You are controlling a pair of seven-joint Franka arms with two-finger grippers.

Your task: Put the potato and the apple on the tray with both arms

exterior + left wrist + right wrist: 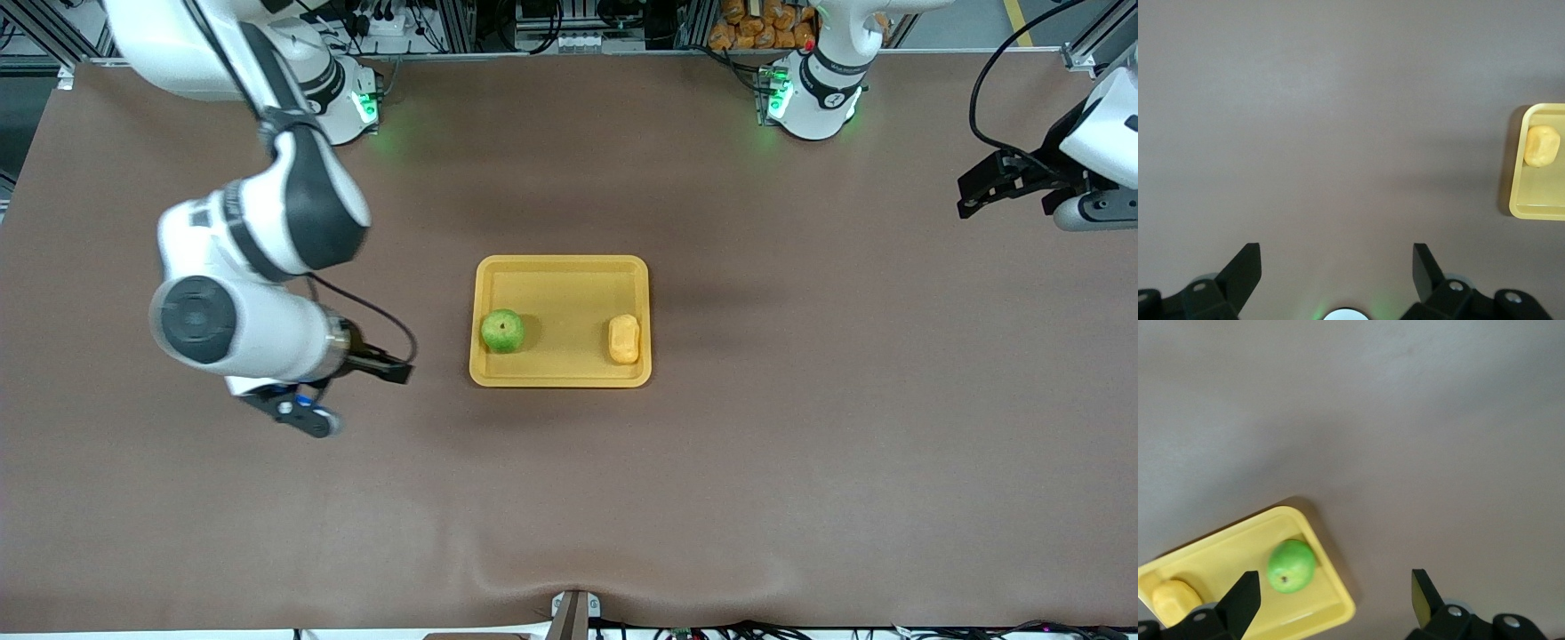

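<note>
The yellow tray lies in the middle of the table. The green apple sits in it at the right arm's end. The yellow potato sits in it at the left arm's end. My right gripper is open and empty, over the bare table beside the tray's apple end. Its wrist view shows the apple, the potato and the tray past the open gripper. My left gripper is open and empty, well off toward the left arm's end of the table. Its wrist view shows the potato in the tray.
Brown cloth covers the table. A heap of orange items sits off the table by the left arm's base. A small bracket stands at the table's edge nearest the front camera.
</note>
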